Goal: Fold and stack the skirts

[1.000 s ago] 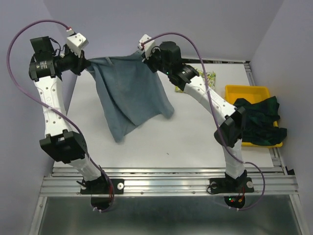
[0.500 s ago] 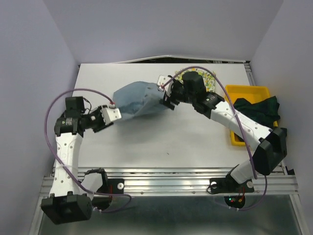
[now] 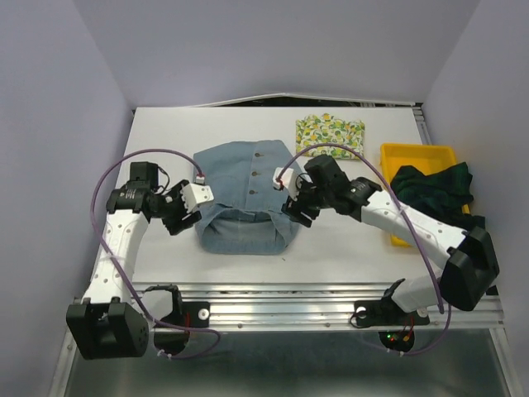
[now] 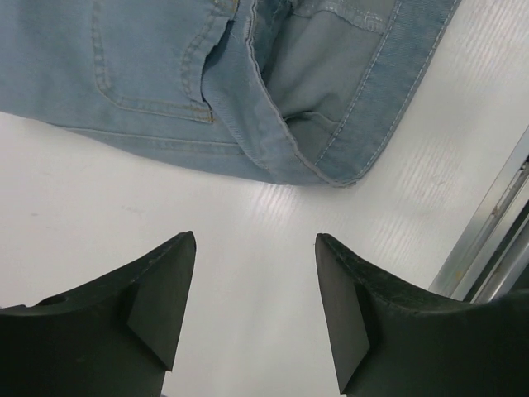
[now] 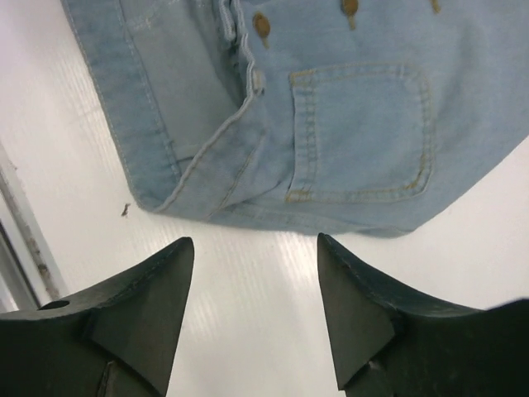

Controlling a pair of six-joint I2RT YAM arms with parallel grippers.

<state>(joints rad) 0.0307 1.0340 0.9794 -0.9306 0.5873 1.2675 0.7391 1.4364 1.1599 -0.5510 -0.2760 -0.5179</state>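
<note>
A: Start at the left. What is the left hand (image 4: 254, 241) doing?

B: It is released. It gapes over bare desk (image 3: 161, 145) with nothing in it. The light blue skirt (image 3: 244, 194) lies just ahead of its tips, not touching them.

A: And the skirt itself?

B: It lies flat on the desk in the middle, between the 2 hands. Its waist-to-hem line runs away from the arms. The near part is open, with the top layer set back, so a band of the under layer's inside runs left to right along the near edge.

A: The right hand (image 5: 254, 241)?

B: The same on the other side: open and empty, with its tips just short of the skirt's near right corner.

A: Which arm is nearer?

B: Neither, since each faces its own near corner. My judgement is that a fold turns on that left-to-right band, with each hand reaching straight ahead for its own end.

A: Further right?

B: The lemon-print skirt (image 3: 330, 135) lies folded near the far edge, closer to the right arm. Beyond it is the yellow tray (image 3: 417, 153) with the plaid skirt (image 3: 434, 194) heaped in it. That skirt seems to spill over the tray's right rim, though the arm hides part of it.

A: What differs from before?

B: 1 second ago both hands were clenched on the blue skirt's upper corners and held it hanging above the desk. Now it is laid down and both have let go.
</note>
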